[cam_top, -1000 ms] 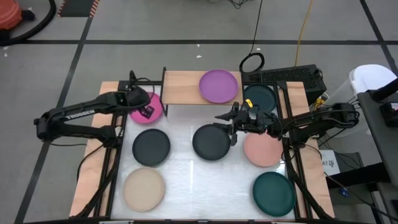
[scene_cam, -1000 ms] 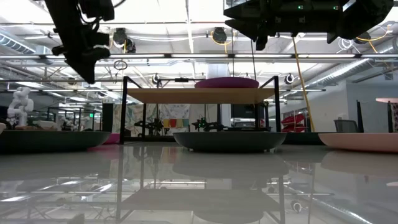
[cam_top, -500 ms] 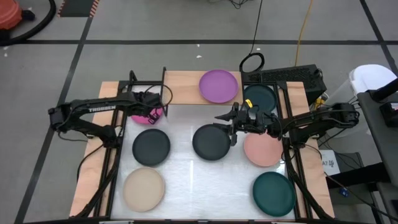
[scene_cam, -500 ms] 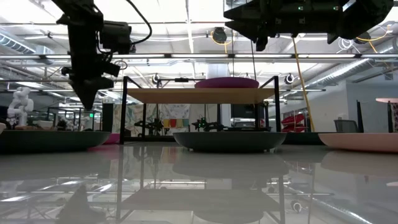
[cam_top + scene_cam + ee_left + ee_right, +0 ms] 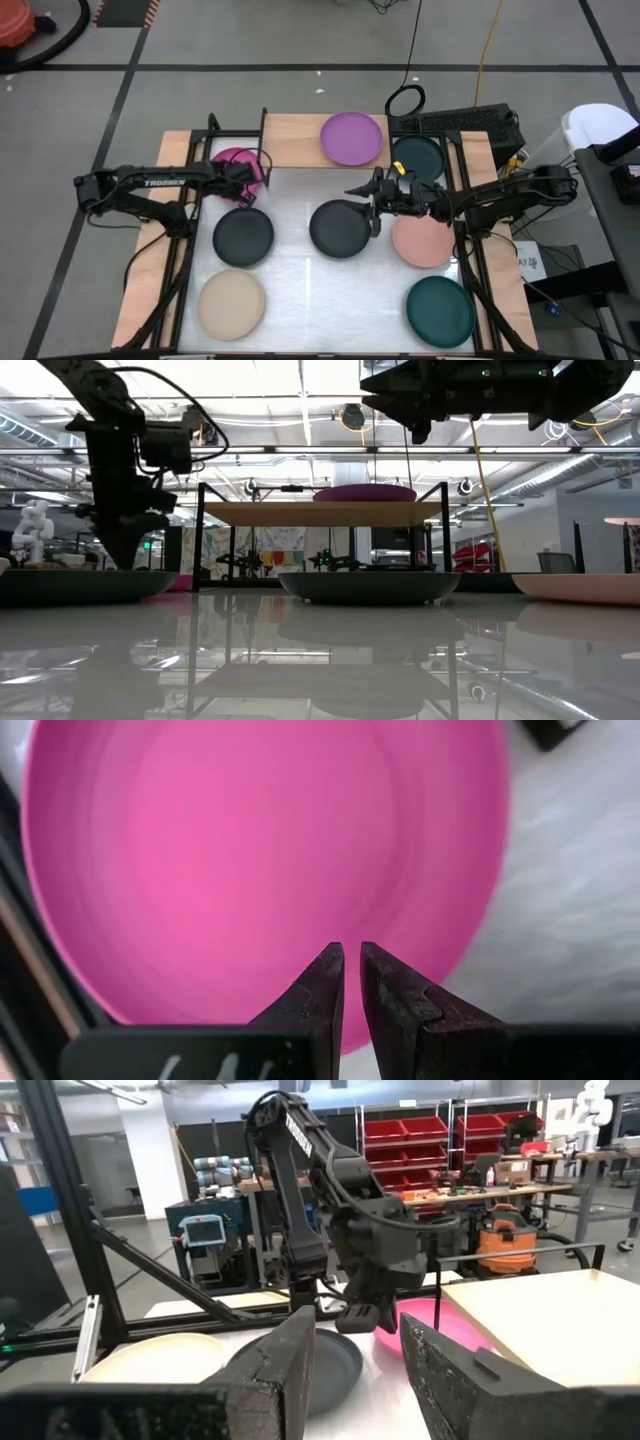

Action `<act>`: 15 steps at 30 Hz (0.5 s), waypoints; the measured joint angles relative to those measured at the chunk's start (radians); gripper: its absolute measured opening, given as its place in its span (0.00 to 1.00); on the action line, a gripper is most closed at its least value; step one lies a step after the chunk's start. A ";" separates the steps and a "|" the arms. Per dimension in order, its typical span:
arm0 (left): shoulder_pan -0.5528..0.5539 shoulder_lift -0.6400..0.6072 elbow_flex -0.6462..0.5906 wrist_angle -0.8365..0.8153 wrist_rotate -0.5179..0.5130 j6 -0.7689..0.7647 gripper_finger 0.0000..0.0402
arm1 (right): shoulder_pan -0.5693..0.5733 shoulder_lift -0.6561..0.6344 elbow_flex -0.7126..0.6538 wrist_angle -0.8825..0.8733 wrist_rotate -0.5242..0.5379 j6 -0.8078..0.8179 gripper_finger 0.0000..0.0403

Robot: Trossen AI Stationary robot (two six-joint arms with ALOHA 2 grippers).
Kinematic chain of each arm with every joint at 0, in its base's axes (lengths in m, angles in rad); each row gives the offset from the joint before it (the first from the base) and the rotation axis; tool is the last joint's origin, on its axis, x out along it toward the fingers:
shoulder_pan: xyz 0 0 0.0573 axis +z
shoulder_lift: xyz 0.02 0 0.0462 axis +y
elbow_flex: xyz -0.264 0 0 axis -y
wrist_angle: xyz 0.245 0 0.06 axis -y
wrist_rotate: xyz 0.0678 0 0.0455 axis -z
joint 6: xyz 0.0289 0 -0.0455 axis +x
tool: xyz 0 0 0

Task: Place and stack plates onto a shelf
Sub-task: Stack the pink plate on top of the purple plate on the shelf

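Observation:
The hot pink plate (image 5: pixel 232 160) lies flat on the white table at the shelf's left end and fills the left wrist view (image 5: pixel 260 850). My left gripper (image 5: pixel 246 177) (image 5: pixel 351 958) points down, shut, low over the plate's near-right inner part (image 5: pixel 124 556). My right gripper (image 5: pixel 366 207) (image 5: pixel 355 1365) is open and empty, held high above the far-right rim of a charcoal plate (image 5: pixel 339 229). The purple plate (image 5: pixel 351 138) rests on the wooden shelf (image 5: pixel 292 141). My left gripper comes from above with its shut fingertips (image 5: pixel 330 970) over the hot pink plate's inner floor near the rim (image 5: pixel 300 935). Whether the tips touch the plate, I cannot tell. The plate lies flat on the table.
On the table also lie a second charcoal plate (image 5: pixel 243 236), a beige plate (image 5: pixel 231 303), a salmon plate (image 5: pixel 424 242), a dark teal plate (image 5: pixel 440 310) and another teal one (image 5: pixel 420 156) to the right of the shelf. Black frame rails run along both sides.
My left gripper has come down toward the hot pink plate and shifted a little toward the table's right and near edge, its arm stretching out lower. The right arm and all plates have kept still.

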 joint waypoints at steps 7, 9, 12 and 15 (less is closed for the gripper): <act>-0.034 -0.065 -0.001 0.032 0.017 0.010 0.11 | 0.000 0.000 0.000 0.002 0.000 -0.003 0.32; -0.045 -0.080 -0.001 0.034 0.046 0.022 0.11 | 0.000 0.000 0.000 0.002 0.001 -0.003 0.32; -0.066 -0.086 0.000 0.041 0.090 0.038 0.11 | 0.000 0.000 0.000 0.002 0.001 -0.008 0.32; -0.084 -0.083 0.000 0.042 0.095 0.049 0.13 | 0.000 0.000 0.000 0.002 0.001 -0.008 0.32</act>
